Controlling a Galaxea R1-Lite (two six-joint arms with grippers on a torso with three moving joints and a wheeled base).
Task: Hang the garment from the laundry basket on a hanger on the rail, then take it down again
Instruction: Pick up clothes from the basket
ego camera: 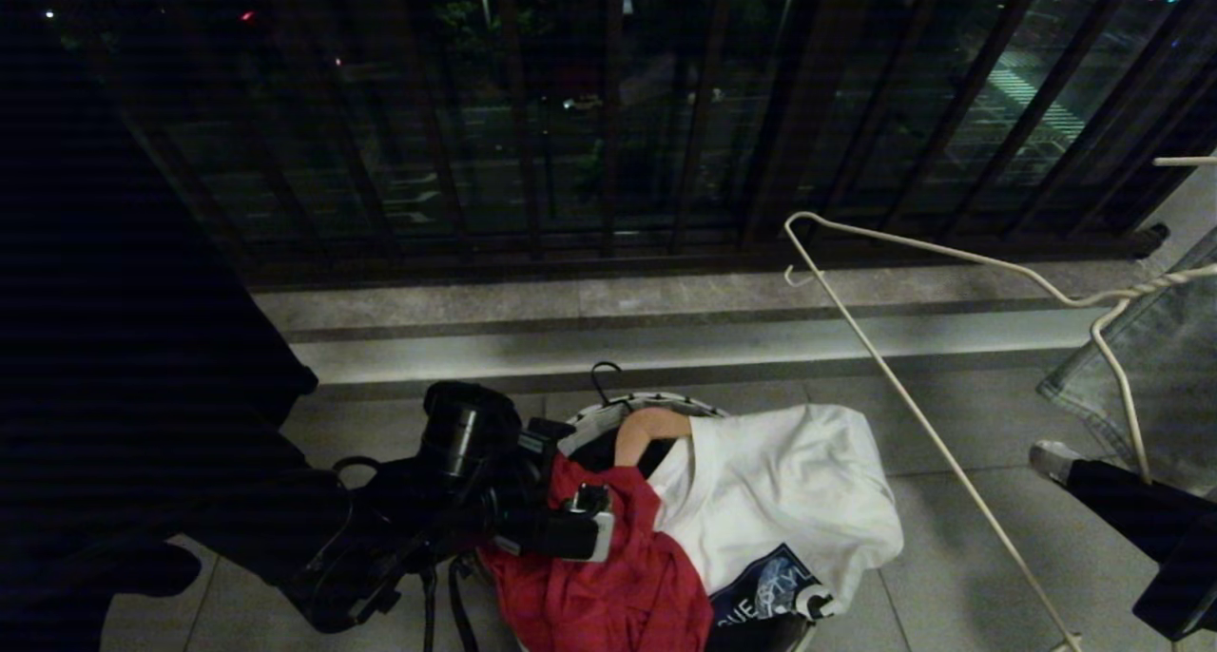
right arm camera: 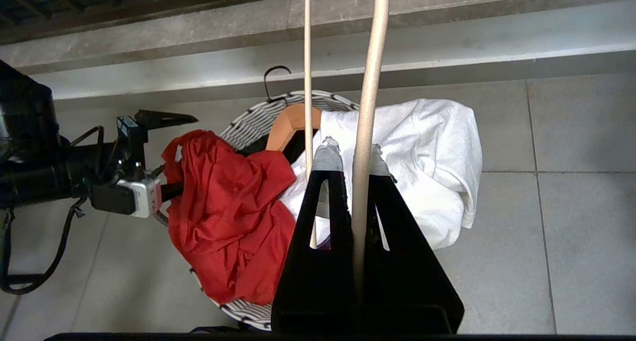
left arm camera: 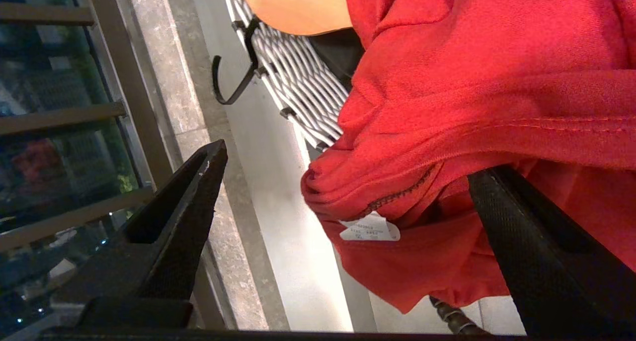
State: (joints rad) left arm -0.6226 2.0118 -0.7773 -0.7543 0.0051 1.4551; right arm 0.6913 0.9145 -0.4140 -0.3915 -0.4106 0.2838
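Observation:
The garment [ego camera: 608,585], a red T-shirt, lies crumpled over the left side of the laundry basket [ego camera: 666,401] and spills past its rim. My left gripper [ego camera: 582,476] is open at that rim. A fold of the garment [left arm camera: 472,82] with its white label lies between the jaws [left arm camera: 348,162]. One finger is against the cloth and the other stands outside the laundry basket [left arm camera: 303,77]. My right gripper [right arm camera: 350,152] is shut on the white wire hanger [right arm camera: 367,82], held above the laundry basket [right arm camera: 258,120]. The hanger [ego camera: 913,405] slants across the right of the head view. The rail is out of view.
A white T-shirt [ego camera: 789,500] with a dark print fills the basket's right side, over a wooden hanger [ego camera: 651,429] with a black hook [ego camera: 604,376]. Beyond are a stone step [ego camera: 666,338] and dark window bars [ego camera: 608,110]. Denim cloth [ego camera: 1160,367] and my right gripper [ego camera: 1051,460] are at right.

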